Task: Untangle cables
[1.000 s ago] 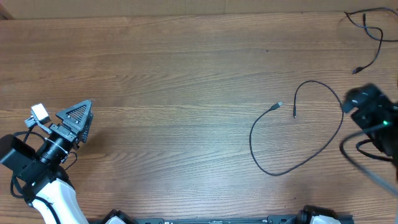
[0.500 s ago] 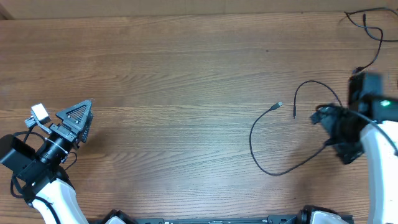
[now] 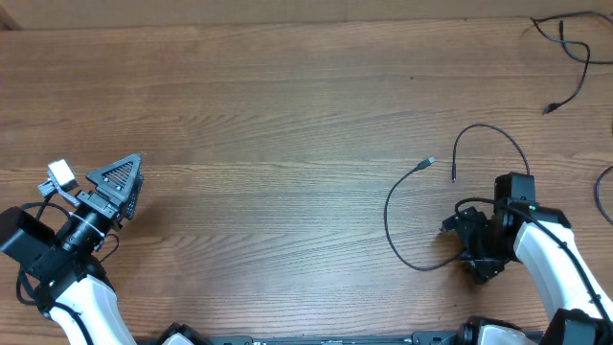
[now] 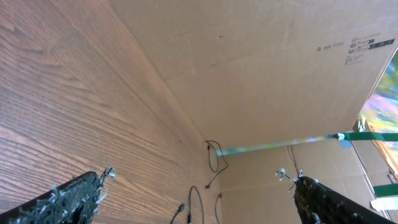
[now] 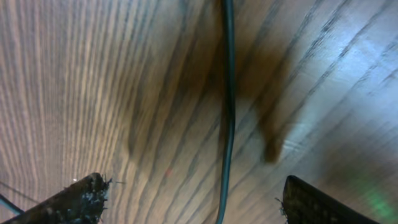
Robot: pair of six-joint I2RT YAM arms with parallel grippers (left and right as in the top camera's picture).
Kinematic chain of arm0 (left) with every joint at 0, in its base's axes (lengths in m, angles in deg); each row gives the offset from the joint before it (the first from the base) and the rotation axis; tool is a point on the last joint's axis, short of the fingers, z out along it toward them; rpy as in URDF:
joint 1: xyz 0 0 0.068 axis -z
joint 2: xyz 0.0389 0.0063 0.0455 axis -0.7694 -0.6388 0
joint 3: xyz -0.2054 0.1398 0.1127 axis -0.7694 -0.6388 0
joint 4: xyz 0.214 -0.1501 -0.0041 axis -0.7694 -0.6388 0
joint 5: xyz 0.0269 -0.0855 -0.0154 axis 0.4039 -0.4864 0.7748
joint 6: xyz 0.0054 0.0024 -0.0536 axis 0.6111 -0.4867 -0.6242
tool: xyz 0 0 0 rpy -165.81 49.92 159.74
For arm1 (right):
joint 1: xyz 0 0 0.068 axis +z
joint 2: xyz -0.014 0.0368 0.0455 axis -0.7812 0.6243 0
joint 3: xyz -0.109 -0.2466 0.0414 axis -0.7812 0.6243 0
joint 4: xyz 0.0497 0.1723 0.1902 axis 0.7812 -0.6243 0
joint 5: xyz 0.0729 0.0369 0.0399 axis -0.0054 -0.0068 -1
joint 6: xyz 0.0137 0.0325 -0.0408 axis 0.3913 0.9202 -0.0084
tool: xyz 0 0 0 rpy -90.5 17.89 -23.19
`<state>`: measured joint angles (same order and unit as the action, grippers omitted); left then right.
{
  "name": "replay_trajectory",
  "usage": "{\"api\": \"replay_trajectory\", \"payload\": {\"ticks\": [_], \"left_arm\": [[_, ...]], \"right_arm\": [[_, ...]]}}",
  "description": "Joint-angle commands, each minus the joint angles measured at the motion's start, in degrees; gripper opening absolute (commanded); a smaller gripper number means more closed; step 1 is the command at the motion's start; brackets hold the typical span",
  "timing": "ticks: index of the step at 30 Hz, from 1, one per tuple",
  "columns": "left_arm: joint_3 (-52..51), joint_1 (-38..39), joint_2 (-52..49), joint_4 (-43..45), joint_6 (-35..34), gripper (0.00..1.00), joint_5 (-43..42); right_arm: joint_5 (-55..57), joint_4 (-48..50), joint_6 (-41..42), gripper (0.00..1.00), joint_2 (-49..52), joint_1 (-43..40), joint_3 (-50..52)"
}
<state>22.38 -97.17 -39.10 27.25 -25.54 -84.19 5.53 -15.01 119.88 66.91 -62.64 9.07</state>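
Note:
A thin black cable (image 3: pixel 387 217) lies in a big open loop right of centre, with a silver-tipped plug (image 3: pixel 430 161) and a dark plug end (image 3: pixel 454 176). My right gripper (image 3: pixel 464 247) is open and points down over the loop's lower right stretch. In the right wrist view the cable (image 5: pixel 227 118) runs between the spread fingers (image 5: pixel 199 202), untouched. A second cable (image 3: pixel 572 50) lies at the far right corner, and a third (image 3: pixel 599 196) curves at the right edge. My left gripper (image 3: pixel 127 185) is open and empty at the left, far from all cables.
The left wrist view (image 4: pixel 199 200) looks across the bare wood table toward a cardboard wall (image 4: pixel 261 74), with the cables (image 4: pixel 213 158) small in the distance. The cardboard edge (image 3: pixel 287 11) runs along the table's far side.
My right arm has swung from the right edge down and left, and now sits over the loop's lower right part. The left arm and the cables have not moved.

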Motion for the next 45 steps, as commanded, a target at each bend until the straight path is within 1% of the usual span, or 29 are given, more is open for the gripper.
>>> {"api": "replay_trajectory", "payload": {"ticks": [1, 2, 4, 5, 6, 8, 11, 13, 16, 20, 23, 28, 31, 35, 41, 45], "left_arm": [[0.94, -0.20, 0.28, 0.09, 1.31, 1.00, -0.83], [0.94, -0.20, 0.28, 0.09, 1.31, 0.99, -0.83], [0.94, -0.20, 0.28, 0.09, 1.31, 1.00, -0.83], [0.94, -0.20, 0.28, 0.09, 1.31, 1.00, -0.83], [0.94, -0.20, 0.28, 0.09, 1.31, 1.00, -0.83], [0.94, -0.20, 0.28, 0.09, 1.31, 1.00, -0.83], [0.94, -0.20, 0.28, 0.09, 1.31, 1.00, -0.83], [0.94, -0.20, 0.28, 0.09, 1.31, 1.00, -0.83], [0.94, -0.20, 0.28, 0.09, 1.31, 1.00, -0.83], [0.94, -0.20, 0.28, 0.09, 1.31, 0.99, -0.83], [0.94, -0.20, 0.28, 0.09, 1.31, 1.00, -0.83], [0.94, -0.20, 0.28, 0.09, 1.31, 0.99, -0.85], [0.94, -0.20, 0.28, 0.09, 1.31, 0.99, -0.83], [0.94, -0.20, 0.28, 0.09, 1.31, 1.00, -0.83], [0.94, -0.20, 0.28, 0.09, 1.31, 0.99, -0.83], [0.94, -0.20, 0.28, 0.09, 1.33, 1.00, -0.83]], "right_arm": [[-0.26, 3.15, 0.83, 0.77, -0.57, -0.04, 2.71], [-0.28, 4.55, 0.85, 0.70, -0.57, -0.04, 3.56], [-0.26, 7.56, 1.31, 0.50, -0.57, -0.04, 5.33], [0.15, 9.01, 2.32, 0.39, -0.57, -0.04, 6.38], [0.20, 10.36, 3.21, 0.24, -0.57, -0.04, 7.30], [0.90, 13.70, 4.11, 0.04, -0.57, -0.04, 9.40], [2.97, 17.27, 4.66, 0.04, -0.57, -0.04, 11.23], [2.67, 17.99, 4.44, 0.04, -0.57, -0.04, 10.93], [2.29, 16.81, 2.64, 0.04, -0.70, -0.07, 6.91], [4.28, 11.43, -2.29, 0.04, -0.68, -1.36, -4.52], [10.38, 4.57, -4.17, 0.04, -0.68, -2.71, -15.45], [17.25, -4.15, -10.32, 0.04, -0.68, -4.15, -32.22], [18.27, -8.55, -10.67, 0.04, -0.68, -4.28, -39.91], [16.87, -12.39, -10.88, 0.04, -0.68, -4.22, -46.58], [17.86, -10.62, -19.45, 0.04, -0.68, -4.85, -53.70], [25.20, -6.67, -22.08, 0.04, 0.20, -6.16, -53.86]]}}
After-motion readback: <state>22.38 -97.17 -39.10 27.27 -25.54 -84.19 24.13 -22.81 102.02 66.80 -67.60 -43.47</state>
